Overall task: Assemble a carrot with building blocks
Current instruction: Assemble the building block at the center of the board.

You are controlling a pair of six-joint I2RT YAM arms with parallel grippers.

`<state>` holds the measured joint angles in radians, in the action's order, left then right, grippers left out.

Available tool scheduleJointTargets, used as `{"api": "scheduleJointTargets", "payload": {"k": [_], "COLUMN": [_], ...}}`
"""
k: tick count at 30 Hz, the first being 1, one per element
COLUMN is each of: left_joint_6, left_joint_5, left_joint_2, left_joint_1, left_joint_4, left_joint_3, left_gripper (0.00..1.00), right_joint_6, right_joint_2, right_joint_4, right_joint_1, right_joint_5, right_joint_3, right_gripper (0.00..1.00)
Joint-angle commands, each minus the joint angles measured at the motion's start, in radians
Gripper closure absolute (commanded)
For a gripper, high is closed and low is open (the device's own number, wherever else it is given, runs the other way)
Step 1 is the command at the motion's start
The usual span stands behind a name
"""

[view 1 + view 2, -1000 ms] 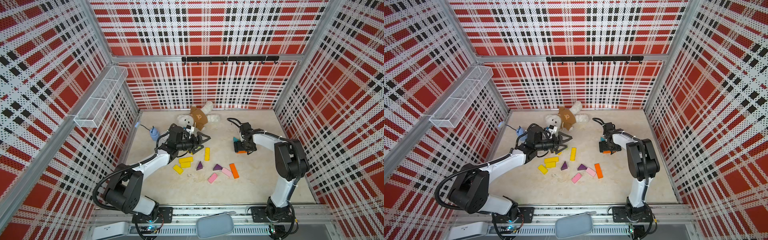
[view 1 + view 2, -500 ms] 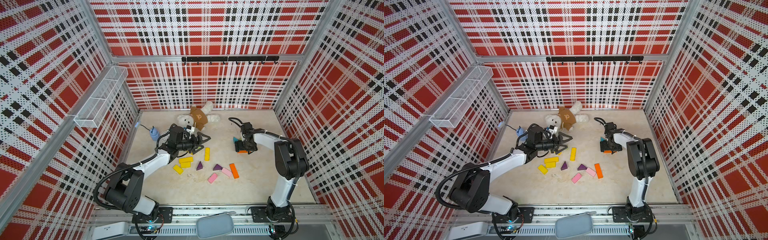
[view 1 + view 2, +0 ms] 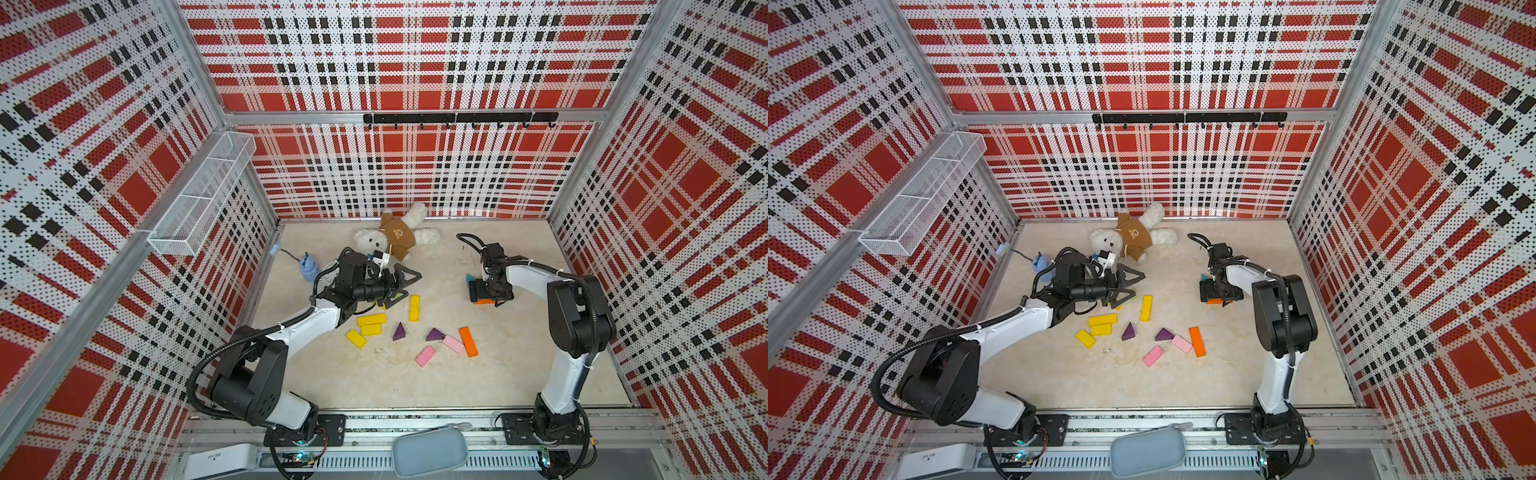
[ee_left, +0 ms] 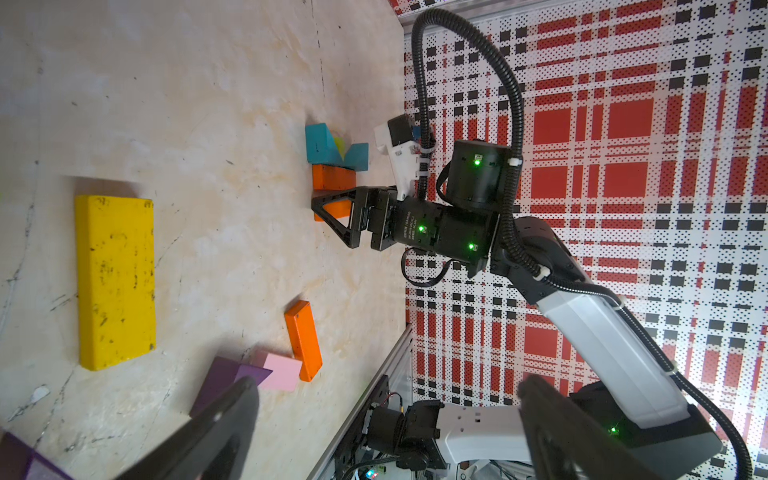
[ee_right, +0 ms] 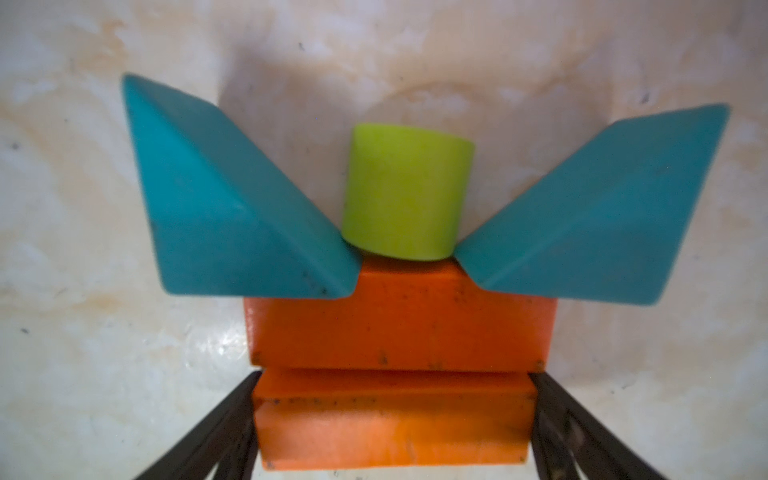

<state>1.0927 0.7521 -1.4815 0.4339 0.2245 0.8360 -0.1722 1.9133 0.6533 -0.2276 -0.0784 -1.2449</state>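
Right wrist view: your right gripper [image 5: 395, 374] was closed, jaws spread wide, on the ends of the near orange block [image 5: 392, 424], which lay flat against a second orange block [image 5: 399, 332]; beyond it two teal triangles [image 5: 232, 208] fanned out on either side of a lime cylinder [image 5: 407, 195], a carrot [image 5: 399, 291] half built. Nothing locked these pieces, so a skewed release or push would likely have scattered the triangles. Left wrist view: your left gripper [image 4: 382, 424] stood open and empty near a yellow block [image 4: 116, 282], with a loose orange block [image 4: 303, 340] beyond. Both top views: spare blocks [image 3: 372, 319] lay mid-table, well apart from the carrot; the pale marbled tabletop [image 3: 374, 382] looked slick. Red plaid walls [image 3: 415, 62] enclosed it, a teddy bear [image 3: 399, 237] at the back.
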Motion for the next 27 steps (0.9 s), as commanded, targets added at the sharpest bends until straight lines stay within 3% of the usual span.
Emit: {"api": "scheduleJointTargets", "payload": {"k": [1,19,27], "left_joint_6": [0.013,0.018,0.020], "left_joint_5": [0.013,0.016,0.015], "left_joint_2": [-0.005,-0.008,-0.003], "left_joint_1": [0.001,0.001,0.004], "left_joint_4": [0.032,0.041,0.044], "left_joint_3": [0.011,0.008,0.005], "left_gripper": [0.01,0.01,0.01], "right_joint_6": [0.002,-0.011,-0.018], "right_joint_2": [0.038,-0.005,-0.045], "right_joint_4": [-0.023,-0.022,0.000], "right_joint_1": [0.005,0.007,0.005], "right_joint_5": [0.008,0.024,0.017], "right_joint_3": [-0.012,0.001,0.015], "right_gripper": [0.10,0.00,0.00]}}
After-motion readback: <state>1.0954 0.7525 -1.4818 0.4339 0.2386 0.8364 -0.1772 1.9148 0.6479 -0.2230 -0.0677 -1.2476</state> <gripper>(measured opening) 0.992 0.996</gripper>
